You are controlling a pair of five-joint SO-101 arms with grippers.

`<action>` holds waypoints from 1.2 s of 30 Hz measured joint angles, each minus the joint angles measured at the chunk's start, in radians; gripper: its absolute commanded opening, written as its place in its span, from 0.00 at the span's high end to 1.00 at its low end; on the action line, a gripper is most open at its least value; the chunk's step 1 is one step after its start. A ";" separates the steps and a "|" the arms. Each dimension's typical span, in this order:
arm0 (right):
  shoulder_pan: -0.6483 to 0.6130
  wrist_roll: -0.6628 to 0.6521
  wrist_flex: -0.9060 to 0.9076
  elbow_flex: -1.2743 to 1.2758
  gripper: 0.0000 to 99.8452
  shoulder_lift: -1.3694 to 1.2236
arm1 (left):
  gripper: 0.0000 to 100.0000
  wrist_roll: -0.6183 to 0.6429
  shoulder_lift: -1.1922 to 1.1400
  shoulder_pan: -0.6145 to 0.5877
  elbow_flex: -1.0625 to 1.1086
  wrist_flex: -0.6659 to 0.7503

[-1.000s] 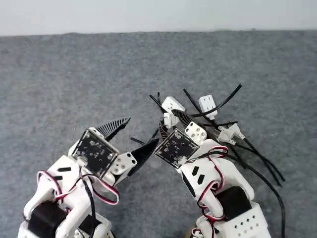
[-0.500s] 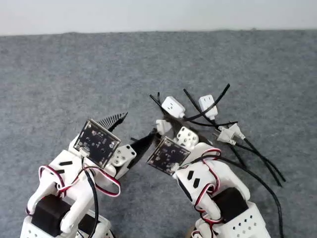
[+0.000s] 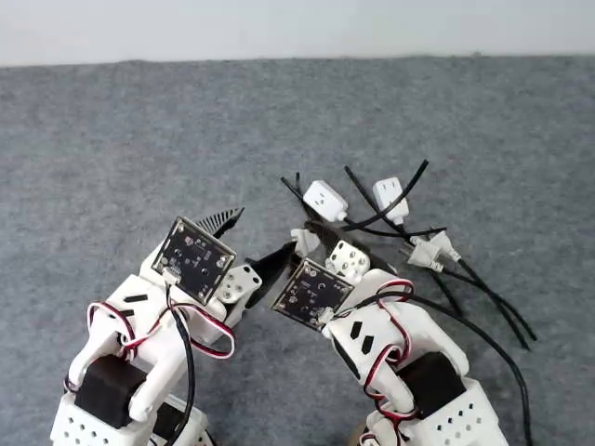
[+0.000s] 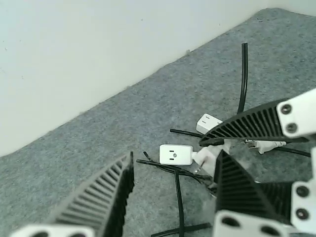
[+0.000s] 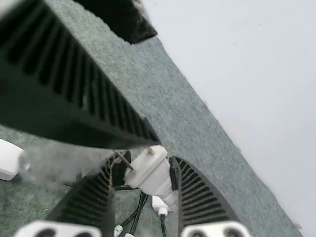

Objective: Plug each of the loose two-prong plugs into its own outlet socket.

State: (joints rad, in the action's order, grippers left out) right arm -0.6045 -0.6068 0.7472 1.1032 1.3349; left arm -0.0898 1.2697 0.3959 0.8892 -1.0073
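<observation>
My right gripper (image 3: pixel 306 238) is shut on a white two-prong plug (image 5: pixel 150 174), its prongs (image 5: pixel 121 159) pointing out past the fingertips toward the left arm. The left gripper (image 3: pixel 265 232) is open and holds nothing, its near finger (image 3: pixel 275 264) close beside the held plug (image 3: pixel 304 240). Two white outlet sockets lie on the grey carpet beyond them, one nearer (image 3: pixel 324 198) and one farther right (image 3: pixel 390 196). In the left wrist view the nearer socket (image 4: pixel 176 154) faces the camera, with the second socket (image 4: pixel 208 122) behind it. Another loose plug (image 3: pixel 429 250) lies right of the right gripper.
Black cords (image 3: pixel 483 297) tangle around the sockets and trail toward the right arm's base. A pale wall (image 3: pixel 297 28) borders the far edge of the carpet. Open carpet (image 3: pixel 121 139) spreads to the left and far side.
The right gripper has drawn back and left with the plug, away from the sockets. The left arm has shifted right and forward, bringing its open fingers closer to the plug.
</observation>
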 measured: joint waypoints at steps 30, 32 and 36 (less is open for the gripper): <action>0.008 0.000 0.115 0.003 0.99 0.207 | 0.73 0.006 0.011 0.003 0.166 0.213; 0.008 0.000 0.120 0.003 0.99 0.227 | 0.73 0.006 0.008 0.003 0.164 0.218; 0.005 0.000 0.149 0.005 0.99 0.262 | 0.73 0.005 -0.071 0.002 0.152 0.245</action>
State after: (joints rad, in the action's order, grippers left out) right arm -0.5999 -0.6068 0.8961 1.1078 1.5973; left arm -0.0852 1.1991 0.3974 1.0411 -0.7618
